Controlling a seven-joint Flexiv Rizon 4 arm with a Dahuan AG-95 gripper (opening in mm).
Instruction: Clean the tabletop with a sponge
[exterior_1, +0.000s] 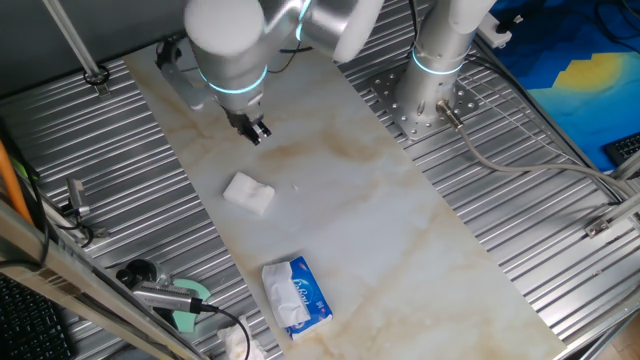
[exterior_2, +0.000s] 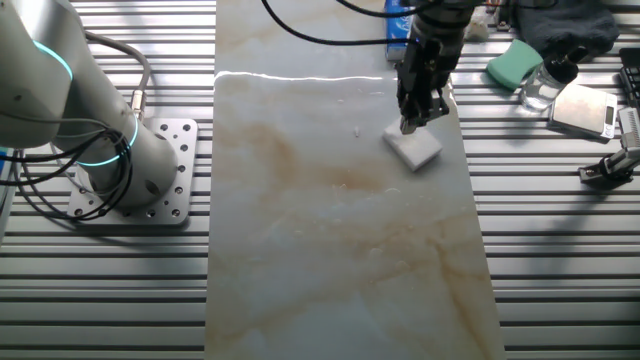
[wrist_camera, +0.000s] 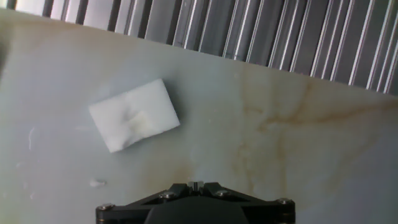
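The sponge (exterior_1: 248, 193) is a small white block lying flat on the white marble-look tabletop (exterior_1: 380, 230). It also shows in the other fixed view (exterior_2: 414, 147) and in the hand view (wrist_camera: 134, 114), with a dent in its middle. My gripper (exterior_1: 256, 130) hangs above the tabletop, behind the sponge and apart from it. In the other fixed view my gripper (exterior_2: 412, 122) sits just above the sponge's edge. In the hand view my gripper (wrist_camera: 194, 185) has its fingers pressed together with nothing between them.
A blue-and-white tissue pack (exterior_1: 296, 293) lies at the near end of the slab. A crumpled tissue (exterior_1: 236, 343), a green object (exterior_1: 185, 312) and a clear bottle (exterior_2: 545, 82) sit on the ribbed metal beside it. The arm base (exterior_1: 437, 95) stands to the right.
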